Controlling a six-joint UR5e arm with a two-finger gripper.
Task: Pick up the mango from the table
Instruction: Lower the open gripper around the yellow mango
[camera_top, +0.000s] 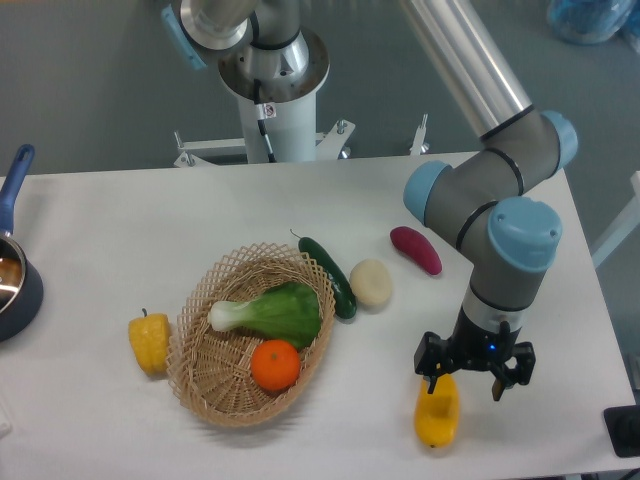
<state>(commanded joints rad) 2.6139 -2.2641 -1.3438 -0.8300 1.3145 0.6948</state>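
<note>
Wicker basket holds orange, bok choy.

It looked like a robot lab — not a kitchen. A big grey-and-blue robot arm stood over a plain white bench, and a second robot's base sat on a white post behind it. The floor was bare grey. Toy-like food lay around a woven basket — set out for practice.
</note>
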